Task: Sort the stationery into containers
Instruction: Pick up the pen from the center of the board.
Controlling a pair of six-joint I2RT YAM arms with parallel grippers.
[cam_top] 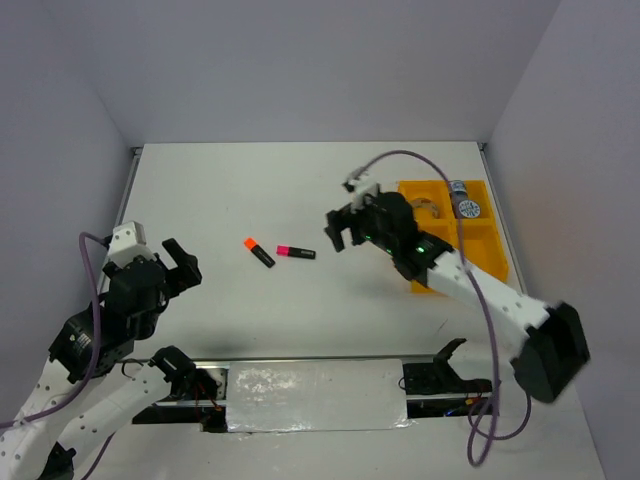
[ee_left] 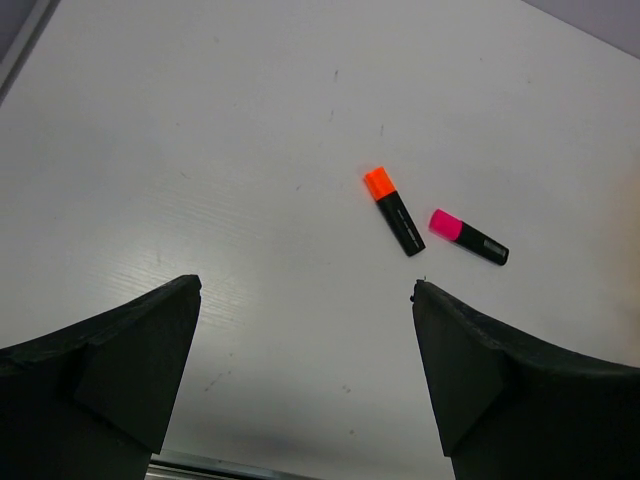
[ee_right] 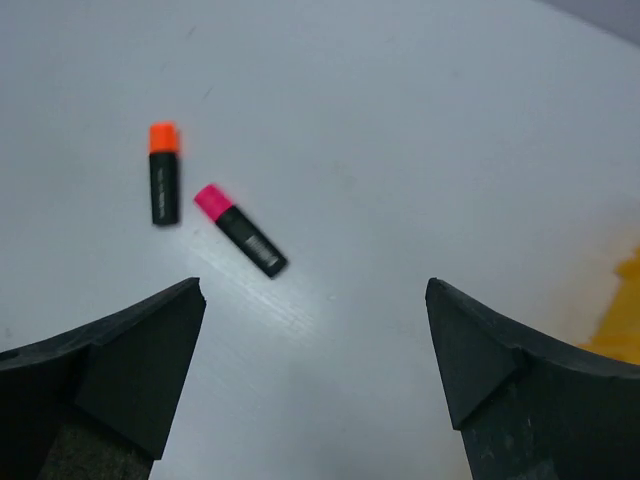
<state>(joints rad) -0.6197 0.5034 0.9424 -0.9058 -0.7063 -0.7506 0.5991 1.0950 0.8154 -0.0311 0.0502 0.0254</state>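
Two loose at frame centre: orange-capped marker (cam_top: 259, 251), pink-capped marker (cam_top: 296, 252) | yellow tray (cam_top: 484, 245) at right | right gripper (cam_top: 340, 235) open, empty, between | left gripper (cam_top: 185, 262) open, lower left | we judge pickup step: lower onto pink-capped marker, close.

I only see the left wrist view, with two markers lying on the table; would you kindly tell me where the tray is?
Observer: The yellow tray sits at the right side of the table, beyond the pink-capped marker.
Operator: Thank you; is anything in it already?
Observer: Yes, a blue-white tape roll lies in a far compartment.
Operator: And where is the right arm?
Observer: The right pincer hangs open between that marker and the tray.
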